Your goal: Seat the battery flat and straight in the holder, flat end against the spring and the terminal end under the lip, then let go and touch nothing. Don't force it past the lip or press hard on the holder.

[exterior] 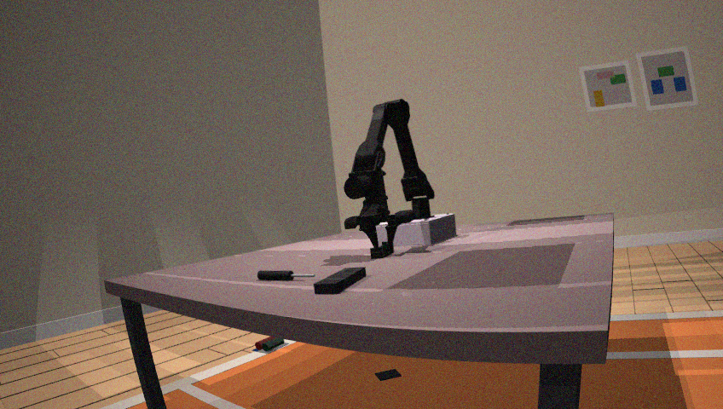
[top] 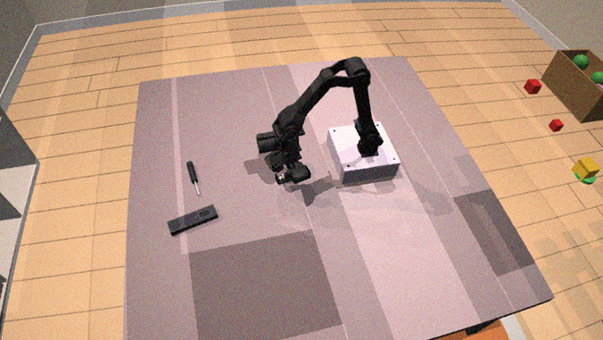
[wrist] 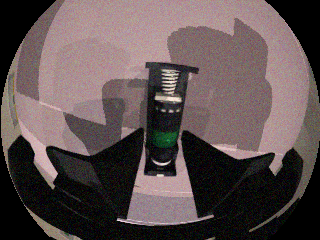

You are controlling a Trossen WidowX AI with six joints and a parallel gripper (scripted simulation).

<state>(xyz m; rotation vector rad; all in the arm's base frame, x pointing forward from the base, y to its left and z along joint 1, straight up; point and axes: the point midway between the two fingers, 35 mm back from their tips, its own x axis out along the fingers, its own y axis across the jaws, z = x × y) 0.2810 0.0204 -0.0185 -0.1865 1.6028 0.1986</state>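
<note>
The dark holder [wrist: 172,65] [exterior: 377,253] lies on the table under my gripper, its spring [wrist: 170,80] at the far end in the wrist view. The black battery [wrist: 165,139] with a green band lies lengthwise in it, looking close to straight. Its silver flat end meets the spring's near end. Its terminal end is at the near end of the holder; whether it is under the lip I cannot tell. My gripper [wrist: 163,134] [exterior: 383,246] is open, its fingertips on either side of the battery at the holder's side walls. Any small gap to the walls is unclear.
A screwdriver [top: 193,173] [exterior: 276,275] and a black remote-like block [top: 192,220] [exterior: 339,280] lie on the table, away from the holder. The arm stands on a white box [top: 343,153] [exterior: 413,233] close to the holder.
</note>
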